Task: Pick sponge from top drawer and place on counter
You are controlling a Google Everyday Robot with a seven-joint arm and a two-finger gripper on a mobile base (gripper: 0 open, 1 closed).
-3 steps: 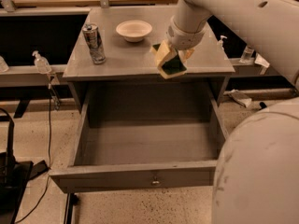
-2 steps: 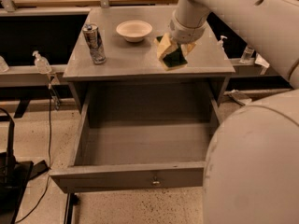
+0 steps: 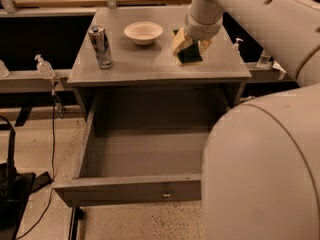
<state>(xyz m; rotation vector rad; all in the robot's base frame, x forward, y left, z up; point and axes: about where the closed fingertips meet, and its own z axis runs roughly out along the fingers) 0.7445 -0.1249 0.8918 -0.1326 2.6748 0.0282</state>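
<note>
The sponge [image 3: 189,54], dark green with pale yellow sides, is held in my gripper [image 3: 190,47] just over the right side of the grey counter [image 3: 150,59]. My gripper comes down from the white arm at the top right and is shut on the sponge. I cannot tell whether the sponge touches the counter. The top drawer [image 3: 145,186] stands pulled out below the counter, its inside bare, with a small metal lock at the centre of its front panel.
A white bowl [image 3: 143,32] sits at the counter's back middle and a metal can [image 3: 100,46] stands at its left. My large white arm fills the right side of the view. Hand sanitiser bottles [image 3: 44,66] stand on ledges either side. Cables lie on the floor at left.
My gripper has carried the sponge from the counter's front right edge further back and inward over the counter top. The drawer has stayed open.
</note>
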